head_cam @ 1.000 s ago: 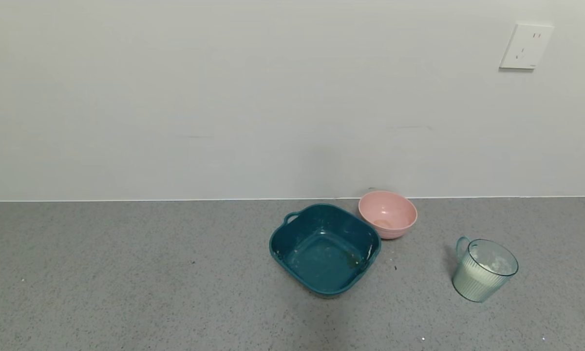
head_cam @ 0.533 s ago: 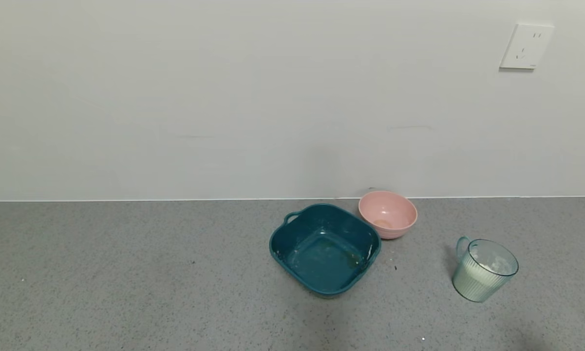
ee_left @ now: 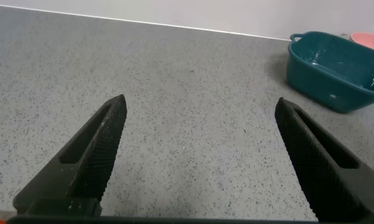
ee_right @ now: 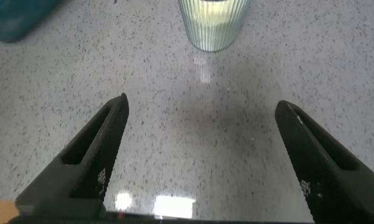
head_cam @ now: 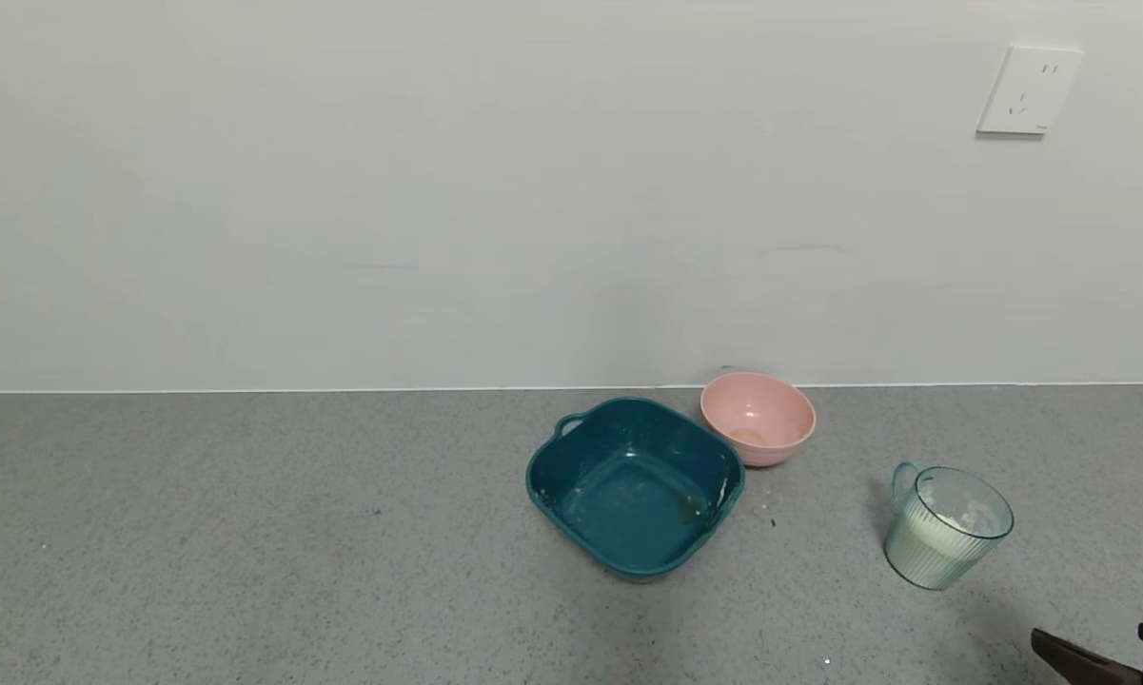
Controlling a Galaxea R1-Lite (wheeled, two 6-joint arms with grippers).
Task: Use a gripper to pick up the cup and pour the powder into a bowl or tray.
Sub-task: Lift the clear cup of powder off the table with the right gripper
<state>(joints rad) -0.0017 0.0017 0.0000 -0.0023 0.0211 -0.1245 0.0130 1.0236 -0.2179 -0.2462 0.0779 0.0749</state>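
One right gripper (head_cam: 1109,652) newly in view near cup (head_cam: 947,526), jaws apart.

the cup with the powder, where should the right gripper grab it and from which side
Probably the ribbed body of the cup, from the near side, where the right gripper already faces it with fingers spread wide. The cup stands upright on the counter with powder inside, so a level side grip below the flared rim should keep it from spilling. Its loop handle points to the far left, clear of that approach.
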